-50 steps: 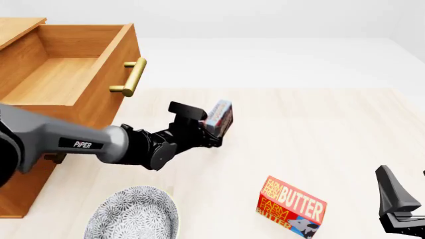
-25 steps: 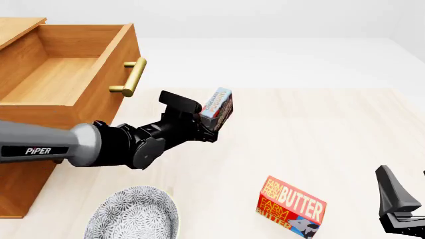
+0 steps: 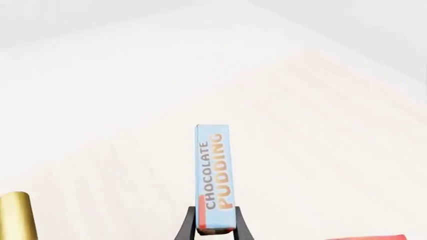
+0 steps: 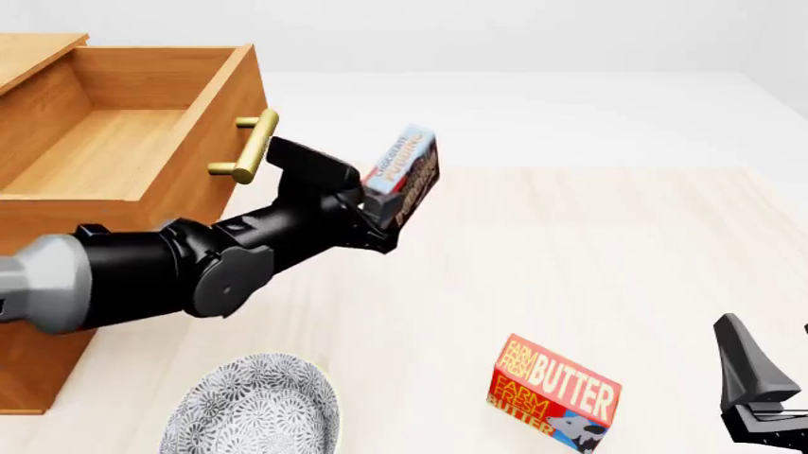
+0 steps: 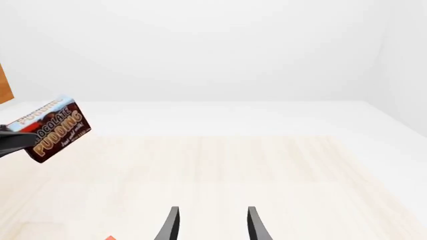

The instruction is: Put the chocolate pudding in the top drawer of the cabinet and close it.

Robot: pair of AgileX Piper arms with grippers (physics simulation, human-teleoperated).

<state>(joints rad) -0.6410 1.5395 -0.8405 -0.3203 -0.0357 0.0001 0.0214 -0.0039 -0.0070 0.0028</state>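
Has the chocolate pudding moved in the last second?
Yes. The chocolate pudding, held in the left gripper, rose toward the level of the top drawer's handle.

Legible text, by item:

- Chocolate pudding (image 3: 213,177): narrow light-blue edge reads "CHOCOLATE PUDDING", "CHOCOLATE" in dark letters, "PUDDING" in orange, lettering running along the length of the box. In the right wrist view the same chocolate pudding (image 5: 56,129) shows "CHOCOLATE PUDDING" on its dark brown face; a smaller line beneath is too small to read. In the front view (image 4: 404,175) the lettering is visible but blurred.
- Butter box (image 4: 554,392): red and yellow, reads "FARM FRESH BUTTER" on the front face; only "BUTTER" repeats on the adjoining side.
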